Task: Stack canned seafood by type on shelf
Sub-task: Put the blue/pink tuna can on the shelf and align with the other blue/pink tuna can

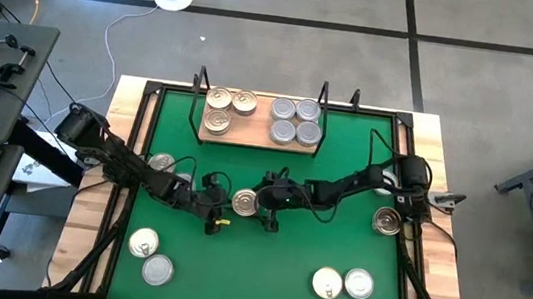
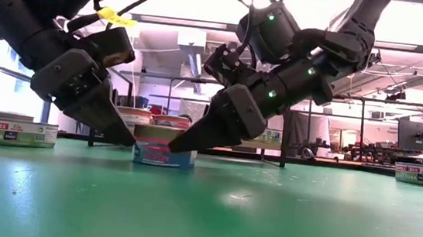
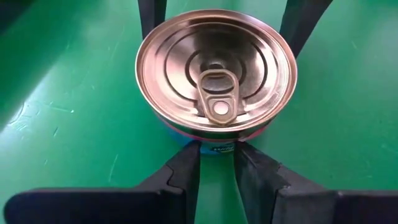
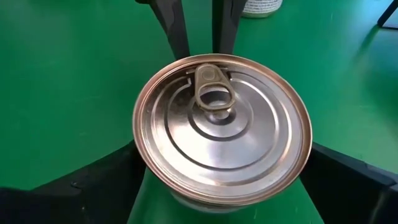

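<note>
Filling most of both wrist views is one flat round tin (image 4: 221, 140), its lid gold-tinted with raised concentric rings and a pull tab lying flat, and a blue label band round its side with some red on it in the low view. It sits upright on the green mat (image 1: 267, 230) a little left of the middle of the high view. Right beside it on one side is the left gripper (image 3: 216, 168), its two dark fingers drawn close together with only a narrow gap, their tips just at the tin's lower edge and not around it. On the other side the right gripper (image 1: 262, 205) has its fingers spread wide, one on each side of the tin; I cannot tell whether they touch its wall. In the low view both grippers slant down toward the tin from either side. At the upper middle of the high view stands the shelf (image 1: 256, 133), a light tan wooden board with thin black uprights at its ends: three gold-lidded tins (image 1: 227, 107) are clustered on its left part and four silver-grey-lidded tins (image 1: 296, 120) on its right part. Loose tins lie elsewhere on the mat: two at the lower left (image 1: 151, 255), two at the lower right (image 1: 343, 283), one at the right edge (image 1: 387, 221) and two behind the left arm (image 1: 160, 163).
</note>
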`<state>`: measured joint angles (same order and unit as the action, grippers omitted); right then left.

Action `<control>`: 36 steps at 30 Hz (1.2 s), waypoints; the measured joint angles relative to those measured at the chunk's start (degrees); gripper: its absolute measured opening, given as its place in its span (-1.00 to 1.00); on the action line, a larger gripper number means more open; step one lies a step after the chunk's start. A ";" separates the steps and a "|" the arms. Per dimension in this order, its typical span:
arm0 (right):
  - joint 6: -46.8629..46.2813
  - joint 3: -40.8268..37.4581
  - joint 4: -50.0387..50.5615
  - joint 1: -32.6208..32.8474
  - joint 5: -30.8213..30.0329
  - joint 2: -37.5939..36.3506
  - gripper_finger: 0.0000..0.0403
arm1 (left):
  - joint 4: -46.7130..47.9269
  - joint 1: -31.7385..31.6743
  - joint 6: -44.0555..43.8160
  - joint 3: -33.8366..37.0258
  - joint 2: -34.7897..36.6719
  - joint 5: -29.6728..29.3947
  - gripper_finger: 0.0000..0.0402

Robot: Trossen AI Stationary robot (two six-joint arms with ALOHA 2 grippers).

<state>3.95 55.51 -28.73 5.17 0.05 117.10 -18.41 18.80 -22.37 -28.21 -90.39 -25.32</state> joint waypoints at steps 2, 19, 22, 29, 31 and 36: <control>0.00 0.02 0.11 0.00 0.00 0.02 0.92 | 0.00 0.02 0.26 0.00 0.00 -0.10 -0.58; -0.89 0.04 2.38 0.13 0.39 -0.81 0.77 | 8.39 0.73 -4.11 -0.44 0.53 -1.59 -0.58; -0.87 0.02 2.45 0.15 0.19 -0.81 0.77 | 10.44 1.19 -5.52 -0.42 1.44 -1.79 -0.58; -3.75 -0.09 3.69 0.11 -0.09 -0.81 0.77 | 11.37 2.65 -6.01 -0.33 2.21 -2.05 -0.58; -3.44 -0.09 3.75 0.11 -0.09 -0.84 0.77 | 11.23 2.78 -6.09 -0.35 2.75 -2.09 -0.58; -2.14 -0.01 3.93 -0.19 0.14 -0.84 0.78 | 11.68 3.34 -6.07 -0.33 5.12 -2.26 -0.58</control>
<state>1.81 55.50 -24.80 4.98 0.20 116.27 -6.74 22.14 -28.45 -28.53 -85.27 -27.58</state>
